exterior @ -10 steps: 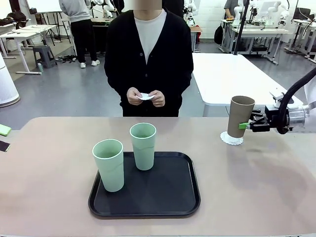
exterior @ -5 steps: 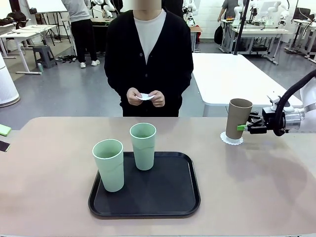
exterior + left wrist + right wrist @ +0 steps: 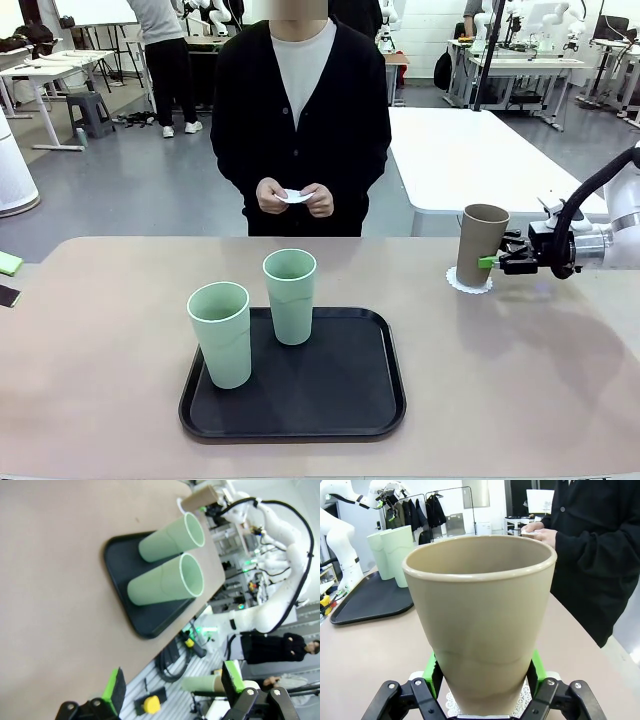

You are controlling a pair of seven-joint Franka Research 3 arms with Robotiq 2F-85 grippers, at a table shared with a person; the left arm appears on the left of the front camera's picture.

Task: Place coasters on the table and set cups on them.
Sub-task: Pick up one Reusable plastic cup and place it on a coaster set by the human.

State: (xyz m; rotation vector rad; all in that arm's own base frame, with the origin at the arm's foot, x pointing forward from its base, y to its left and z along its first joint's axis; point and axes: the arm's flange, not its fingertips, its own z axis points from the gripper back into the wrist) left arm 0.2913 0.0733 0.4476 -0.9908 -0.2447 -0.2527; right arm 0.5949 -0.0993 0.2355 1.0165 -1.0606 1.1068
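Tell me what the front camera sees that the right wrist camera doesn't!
Front view, not the right wrist view: the white table behind the person, and a small green thing at the tan table's left edge.
Right wrist view, not the front: the left arm and hanging dark clothes.
Both: the brown cup gripped by the right fingers on a white coaster, two green cups on the black tray, and the person.
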